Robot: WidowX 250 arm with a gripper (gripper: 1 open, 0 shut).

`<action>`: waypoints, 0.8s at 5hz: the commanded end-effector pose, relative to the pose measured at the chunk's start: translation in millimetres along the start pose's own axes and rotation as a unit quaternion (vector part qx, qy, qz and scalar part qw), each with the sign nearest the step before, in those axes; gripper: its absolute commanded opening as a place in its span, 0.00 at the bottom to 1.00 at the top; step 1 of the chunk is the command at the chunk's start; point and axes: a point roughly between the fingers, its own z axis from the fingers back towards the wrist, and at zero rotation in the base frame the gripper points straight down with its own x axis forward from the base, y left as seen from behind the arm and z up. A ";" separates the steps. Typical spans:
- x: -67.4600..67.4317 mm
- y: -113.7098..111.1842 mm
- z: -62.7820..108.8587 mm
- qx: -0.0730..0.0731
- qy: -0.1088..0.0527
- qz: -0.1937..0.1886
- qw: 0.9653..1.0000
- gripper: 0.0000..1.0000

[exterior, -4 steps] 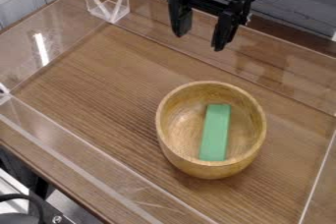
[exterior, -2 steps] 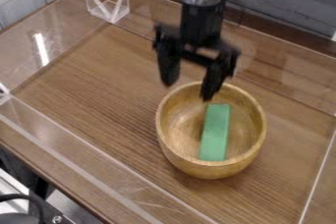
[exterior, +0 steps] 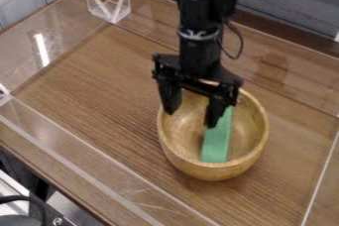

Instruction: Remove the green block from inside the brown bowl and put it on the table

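Fingers of the black gripper (exterior: 193,101) stand wide apart over the far rim of the round light-brown wooden bowl (exterior: 179,149). Inside lies the bright green rectangular block (exterior: 217,138); best straddle its narrow width, then descend before closing.

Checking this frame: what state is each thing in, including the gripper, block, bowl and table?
gripper: open, pointing down, fingers lowered to the bowl's rim, holding nothing.
green block: lying flat inside the bowl, not gripped; its far end is hidden behind one of the fingers.
brown bowl: upright on the table, the block inside.
table: carries the bowl; the block is not on it yet.
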 end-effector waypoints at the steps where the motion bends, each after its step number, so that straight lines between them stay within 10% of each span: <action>1: 3.9 -9.9 6.5 -0.014 -0.040 -0.002 0.999 1.00; 4: 8.3 -17.0 -10.2 -0.030 -0.045 -0.011 0.998 1.00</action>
